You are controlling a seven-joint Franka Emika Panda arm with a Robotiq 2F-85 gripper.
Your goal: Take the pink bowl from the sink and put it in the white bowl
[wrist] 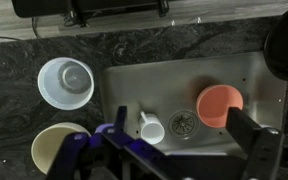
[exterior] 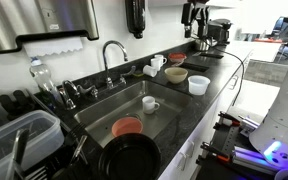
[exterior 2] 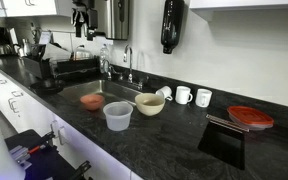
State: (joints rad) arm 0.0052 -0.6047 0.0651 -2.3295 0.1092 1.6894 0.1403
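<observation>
In the wrist view the pink bowl [wrist: 220,104] lies in the sink [wrist: 184,80], right of the drain [wrist: 182,122]; a mug [wrist: 152,128] sits left of the drain. On the desk [wrist: 14,110], left of the sink, stand the white bowl [wrist: 56,148] and, just beside it, a beige bowl [wrist: 66,82]. In an exterior view a pan [exterior: 129,157] lies just before the pink bowl.

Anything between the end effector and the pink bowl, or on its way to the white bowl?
Nothing covers the pink bowl; the end effector hangs above the sink. A white mug in the sink lies between that bowl and the white bowl on the counter; lift over it.
</observation>
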